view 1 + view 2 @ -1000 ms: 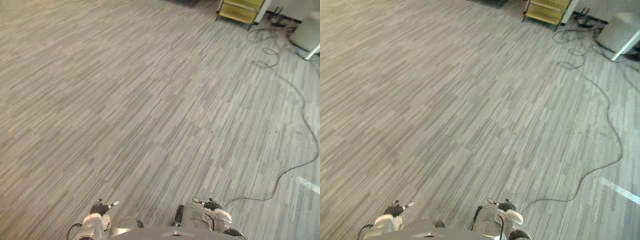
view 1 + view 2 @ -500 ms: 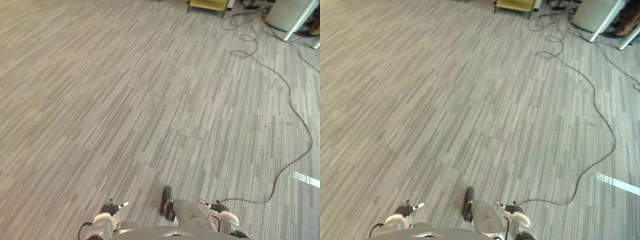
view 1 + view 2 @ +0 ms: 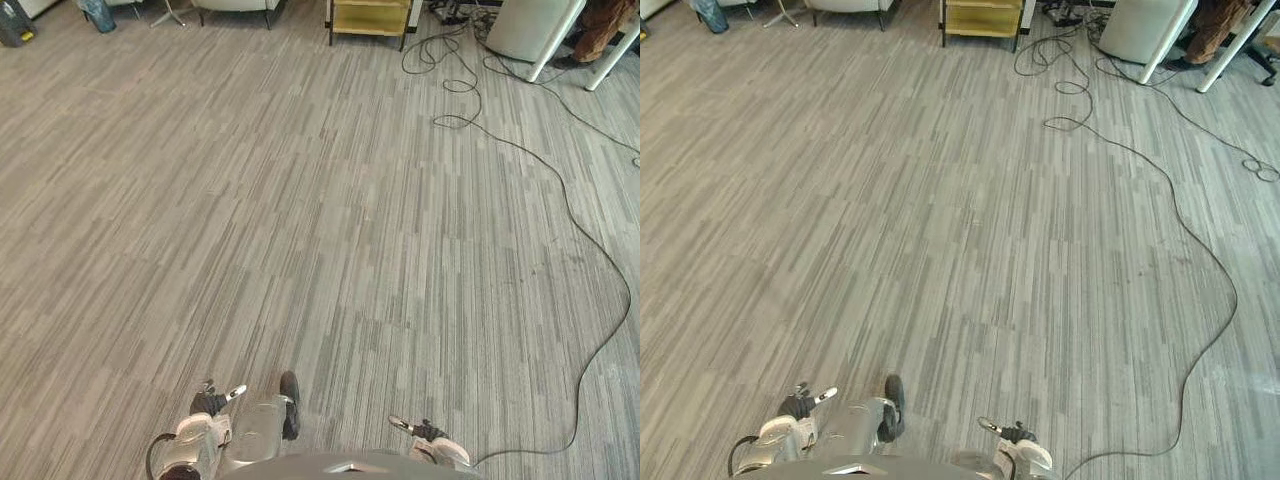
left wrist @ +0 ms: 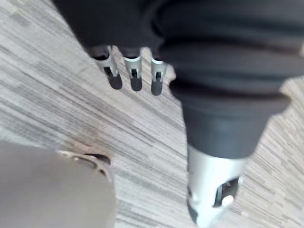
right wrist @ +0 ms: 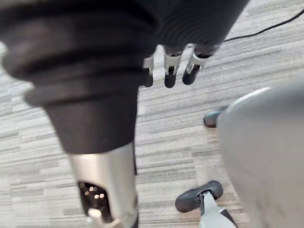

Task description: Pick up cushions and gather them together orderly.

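Shifted since the earlier frame: the camera and the robot's legs. The camera is now aimed farther across the room, so the far furniture sits fuller and lower in the eye views. Nothing lying on the floor has been displaced.

- Cushions: whereabouts cannot be told. Neither robot hand carries one.
- Left robot hand point(image 4: 134, 66): empty, with fingers straight and loose, pointing down at the floor and thumb apart. The arm hangs low at the robot's left side.
- Right robot hand point(image 5: 170, 64): same condition, empty with slack, straight fingers. It hangs low at the right side.
- Reason for pose, as a judgement: with nothing within reach to grasp, both arms are parked at rest. The step in hand looks like walking and searching.
- Grey striped carpet floor point(image 3: 300, 220): bare stretch ahead of the robot.
- Yellow-green metal-framed shelf unit point(image 3: 369, 17): at the far edge, well apart from both hands.
- White round-sided object point(image 3: 525, 25): near the shelf unit, to its right.
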